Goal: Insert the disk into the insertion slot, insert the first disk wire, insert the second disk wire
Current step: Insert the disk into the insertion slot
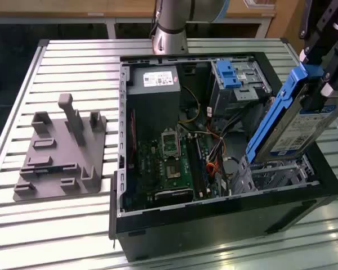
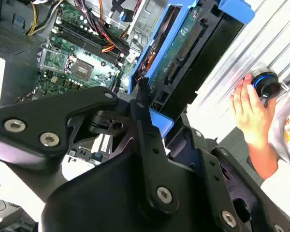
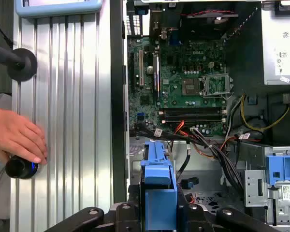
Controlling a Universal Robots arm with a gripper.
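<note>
My gripper (image 1: 320, 90) is shut on the upper end of the disk (image 1: 290, 126), a silver drive with a white label in a bright blue carrier. The disk hangs steeply tilted over the open computer case. Its lower end is just above the insertion slot (image 1: 279, 173), a grey perforated metal cage in the case's corner. The blue carrier (image 3: 158, 191) shows between the black fingers (image 3: 128, 212) in the first wrist view. In the second wrist view the disk (image 2: 181, 53) shows its underside. Loose cables (image 1: 214, 160) lie beside the cage; which are the disk wires I cannot tell.
The case holds a motherboard (image 1: 164, 163), a power supply (image 1: 152, 93) and a taller bay with a blue latch (image 1: 228, 72). A grey fixture plate (image 1: 56, 154) lies on the slatted table at the exterior view's left. A person's hand (image 3: 14, 137) rests on a black knob beside the case.
</note>
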